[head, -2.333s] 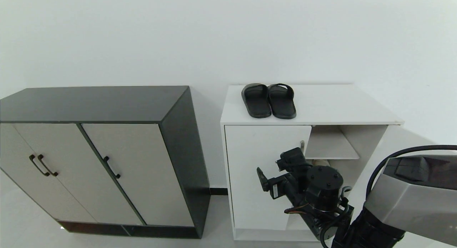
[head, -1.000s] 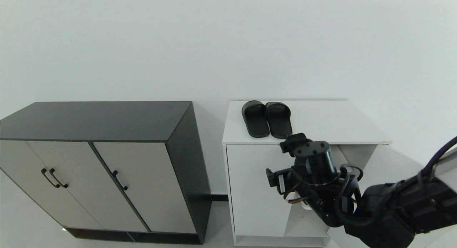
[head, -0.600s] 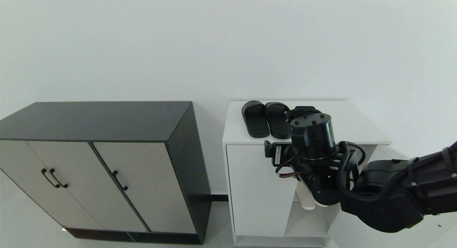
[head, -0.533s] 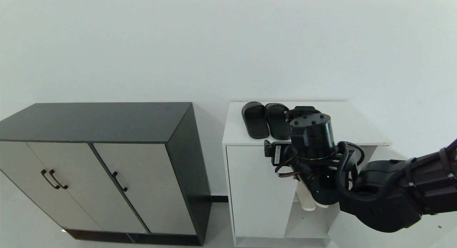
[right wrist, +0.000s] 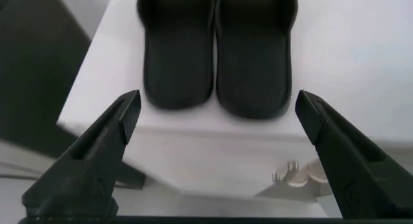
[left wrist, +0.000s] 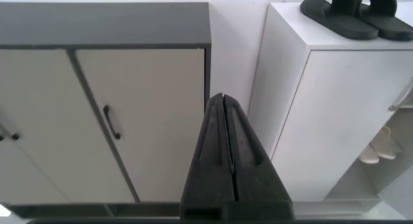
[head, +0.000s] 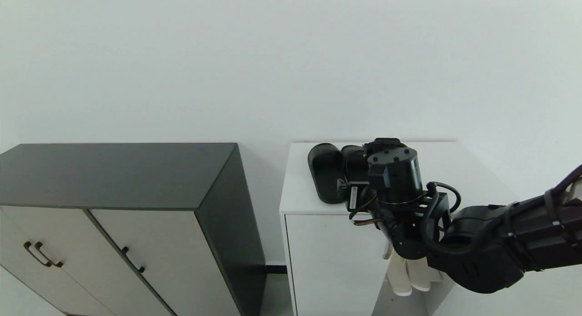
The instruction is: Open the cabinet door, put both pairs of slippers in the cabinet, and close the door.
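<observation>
A pair of black slippers (head: 327, 173) (right wrist: 216, 53) (left wrist: 358, 11) lies side by side on top of the white cabinet (head: 459, 170). My right gripper (right wrist: 217, 101) is open at the cabinet's front edge, level with the slippers' near ends, with one finger to either side of the pair and not touching it. The right half of the cabinet stands open, and a pale pair of slippers (head: 407, 273) (left wrist: 377, 146) sits inside. Its left panel (head: 332, 261) faces front with a handle (left wrist: 403, 98) at its edge. My left gripper (left wrist: 224, 104) is shut and empty, low in front of both cabinets.
A dark cabinet (head: 113, 179) (left wrist: 103, 30) with grey doors stands to the left of the white one, with a narrow gap between them. A plain white wall runs behind both. The right part of the white cabinet's top is bare.
The head camera has shifted, so both cabinets sit lower in view. My right arm has risen from the open compartment to the cabinet's top, right by the black slippers.
</observation>
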Robot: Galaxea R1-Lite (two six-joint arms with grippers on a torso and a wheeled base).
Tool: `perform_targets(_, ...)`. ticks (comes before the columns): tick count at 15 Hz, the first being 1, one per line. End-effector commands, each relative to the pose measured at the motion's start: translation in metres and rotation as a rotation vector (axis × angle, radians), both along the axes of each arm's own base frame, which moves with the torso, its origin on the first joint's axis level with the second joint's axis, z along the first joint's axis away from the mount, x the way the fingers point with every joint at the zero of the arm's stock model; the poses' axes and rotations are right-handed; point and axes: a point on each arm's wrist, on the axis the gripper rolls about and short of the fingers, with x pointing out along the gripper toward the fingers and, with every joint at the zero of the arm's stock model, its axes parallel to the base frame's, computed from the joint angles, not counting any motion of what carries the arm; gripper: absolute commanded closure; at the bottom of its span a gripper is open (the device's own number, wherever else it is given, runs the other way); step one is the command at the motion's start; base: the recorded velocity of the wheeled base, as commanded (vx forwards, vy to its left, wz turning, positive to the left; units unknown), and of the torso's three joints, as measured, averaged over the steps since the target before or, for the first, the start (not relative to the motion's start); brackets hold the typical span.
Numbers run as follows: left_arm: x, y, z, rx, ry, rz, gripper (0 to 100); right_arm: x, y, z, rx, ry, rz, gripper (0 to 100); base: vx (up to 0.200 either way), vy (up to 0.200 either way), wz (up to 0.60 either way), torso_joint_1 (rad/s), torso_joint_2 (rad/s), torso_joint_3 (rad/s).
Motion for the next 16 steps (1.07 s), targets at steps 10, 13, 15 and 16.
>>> perform_targets(10,0.000,0.000,0.000,0.000,-0.002,0.000,100,0.060,0.008,-0.053,-0.045,-0.034,0.009,0,0.060,0.000,0.00,0.000,0.00,0.000)
perform_targets(13,0.000,0.000,0.000,0.000,0.000,0.000,100,0.083,0.014,-0.067,-0.044,-0.037,-0.014,0,0.000,0.000,0.00,0.000,0.00,0.000)
perform_targets(15,0.000,0.000,0.000,0.000,0.000,0.000,100,0.097,0.015,-0.069,-0.034,-0.051,-0.033,0,0.000,0.000,0.00,0.000,0.00,0.000)
perform_targets(16,0.000,0.000,0.000,0.000,-0.002,0.000,100,0.101,0.014,-0.068,-0.030,-0.058,-0.037,0,0.000,0.000,0.00,0.000,0.00,0.000)
